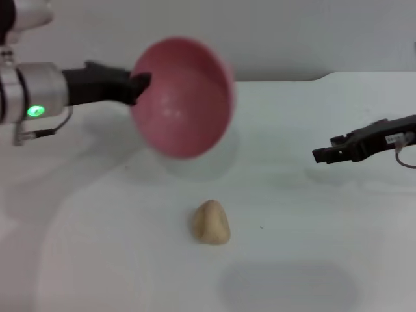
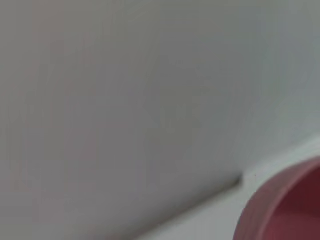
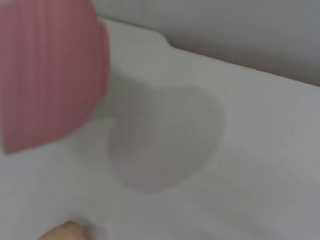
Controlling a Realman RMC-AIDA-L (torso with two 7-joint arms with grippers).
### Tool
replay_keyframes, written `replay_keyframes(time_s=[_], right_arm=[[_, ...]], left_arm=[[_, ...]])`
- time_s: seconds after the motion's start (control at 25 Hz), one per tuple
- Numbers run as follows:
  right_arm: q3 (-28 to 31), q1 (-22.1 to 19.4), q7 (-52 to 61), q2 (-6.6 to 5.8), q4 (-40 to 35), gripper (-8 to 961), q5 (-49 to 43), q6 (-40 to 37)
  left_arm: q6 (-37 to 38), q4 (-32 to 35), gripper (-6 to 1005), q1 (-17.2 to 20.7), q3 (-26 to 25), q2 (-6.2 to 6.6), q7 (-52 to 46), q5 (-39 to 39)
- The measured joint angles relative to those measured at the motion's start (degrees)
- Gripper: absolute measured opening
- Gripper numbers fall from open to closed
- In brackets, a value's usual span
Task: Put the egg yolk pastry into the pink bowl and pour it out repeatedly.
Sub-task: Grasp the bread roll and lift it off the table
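Pink bowl (image 1: 184, 97) tipped in air, left pincer (image 1: 138, 86) clamped on rim, pastry (image 1: 210, 222) on table (image 1: 312, 221)

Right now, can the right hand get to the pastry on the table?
Probably yes. The egg yolk pastry lies alone on the table; the right hand hovers beside it with nothing between. The left hand holds the pink bowl tipped, clear above.

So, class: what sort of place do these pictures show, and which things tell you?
Probably a robot test bench: a bare white table against a plain wall, the left tool holding a tilted pink bowl, and a pastry below.
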Motion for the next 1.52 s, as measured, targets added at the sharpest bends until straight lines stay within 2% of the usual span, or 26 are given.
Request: replay_keyframes(time_s=[0.04,0.08,0.2,0.32,0.44,0.56,0.68,0.76,0.92,1.16,1.52], right_arm=[[-0.6,0.3,0.0,0.0,0.0,462,0.0,0.0],[-1.0,0.6,0.0,0.0,0.0,461,0.0,0.0],[-2.7,1.4,0.0,0.0,0.0,458,-0.1,0.2],[-5.2,2.2,0.3,0.12,0.1,454,0.0,1.0],[-10.0,2.7,0.1,0.28,0.1,451,1.0,1.5],[-15.5,3.4,-0.1,0.33,0.1,448,3.1,1.7],[-21.8,5.0,0.2,0.41,1.0,444,7.3,3.5],[-23.1,5.4,0.3,0.43,1.6,442,9.1,4.3],[-27.9,7.6,0.2,0.44,5.6,437,13.8,8.4],[-32.7,11.9,0.4,0.59,12.1,431,15.2,9.9],[-36.4,13.1,0.5,0.77,18.4,421,20.0,13.3]], left_arm=[[8.9,0.1,0,-2.7,-6.4,0.01,-7.6,8.6],[8.9,0.1,0,-2.7,-6.4,0.01,-7.6,8.6],[19.1,1.5,0,-5.1,-13.3,0.02,-16.8,19.6],[26.3,5.0,0,-5.1,-17.7,0.0,-21.8,26.6],[32.3,10.3,-1,-3.4,-19.5,-0.05,-24.6,30.1],[37.2,15.4,-1,-1.8,-19.4,-0.17,-26.7,34.0],[41.1,17.2,-1,-1.5,-19.3,-0.22,-28.0,38.4],[42.6,17.2,0,-1.6,-18.7,-0.31,-28.0,39.7],[42.7,16.8,0,-1.3,-15.9,-0.39,-28.1,40.7],[42.0,16.6,-1,-1.6,-11.8,-0.47,-28.7,42.8],[40.2,16.6,-1,-2.6,-8.4,-0.44,-29.4,42.9]])
